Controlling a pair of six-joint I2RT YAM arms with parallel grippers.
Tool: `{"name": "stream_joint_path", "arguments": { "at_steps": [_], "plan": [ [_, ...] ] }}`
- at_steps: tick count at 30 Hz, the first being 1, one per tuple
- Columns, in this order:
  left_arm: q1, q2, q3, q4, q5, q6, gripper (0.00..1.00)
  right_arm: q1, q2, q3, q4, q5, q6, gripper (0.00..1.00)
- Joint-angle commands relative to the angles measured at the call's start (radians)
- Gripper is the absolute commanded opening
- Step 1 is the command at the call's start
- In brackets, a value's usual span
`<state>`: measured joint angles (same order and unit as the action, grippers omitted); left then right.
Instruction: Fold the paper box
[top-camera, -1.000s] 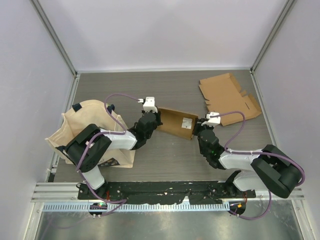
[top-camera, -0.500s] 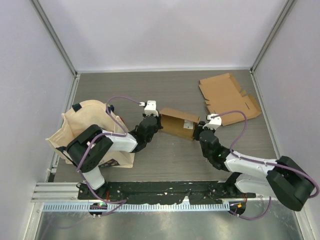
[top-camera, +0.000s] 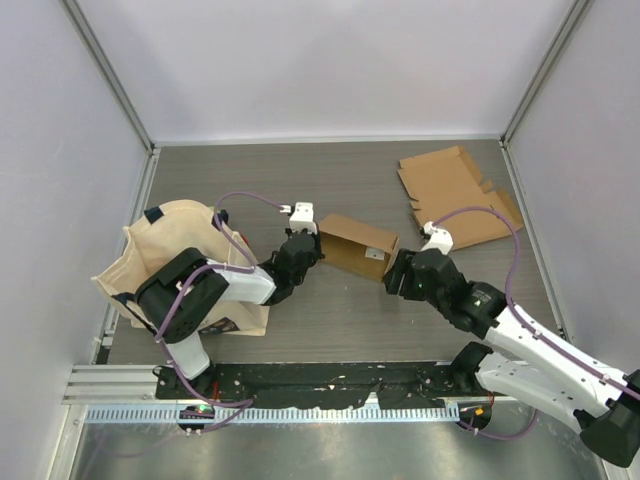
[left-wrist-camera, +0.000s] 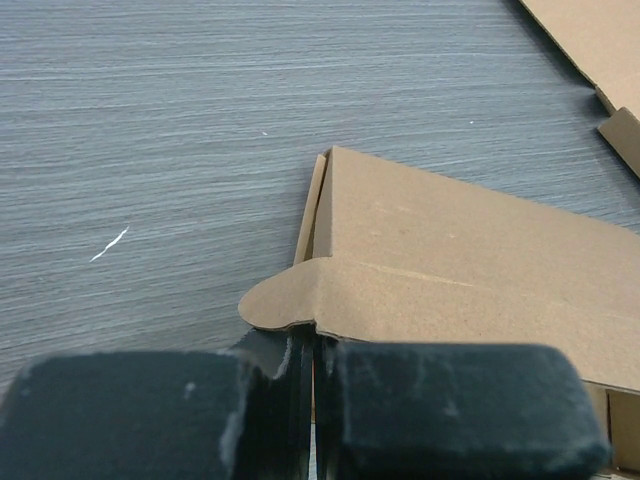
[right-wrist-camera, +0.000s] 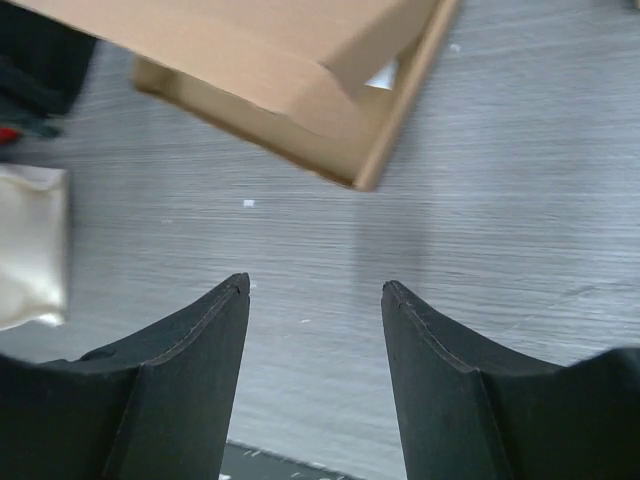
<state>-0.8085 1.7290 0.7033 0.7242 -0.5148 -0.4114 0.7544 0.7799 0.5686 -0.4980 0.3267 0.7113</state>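
Box (top-camera: 358, 245) sits mid-frame, left gripper (left-wrist-camera: 306, 352) pinching its rounded flap tight; right gripper (right-wrist-camera: 315, 287) hangs just off its right end, jaws spread, touching nothing.

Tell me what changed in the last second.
The right gripper opened, let go of the right end of the cardboard box and drew back clear of it. The left gripper stayed shut on the box's left flap. The flat cardboard sheet and the cloth bag did not move.
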Motion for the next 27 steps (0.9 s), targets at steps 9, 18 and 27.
{"name": "stream_joint_path", "arguments": {
  "at_steps": [9, 18, 27],
  "plan": [
    [0.003, 0.018, 0.045, -0.068, -0.022, 0.031, 0.0, -0.289, 0.445, 0.377, 0.387, -0.709, 0.071, 0.58],
    [0.003, -0.04, 0.093, -0.259, -0.022, 0.01, 0.2, -0.352, 0.806, 0.202, 1.202, -0.959, 0.32, 0.38],
    [0.003, -0.239, 0.151, -0.739, 0.185, -0.119, 0.61, -0.36, 0.94, 0.156, 1.352, -0.959, 0.361, 0.38]
  ]
}}
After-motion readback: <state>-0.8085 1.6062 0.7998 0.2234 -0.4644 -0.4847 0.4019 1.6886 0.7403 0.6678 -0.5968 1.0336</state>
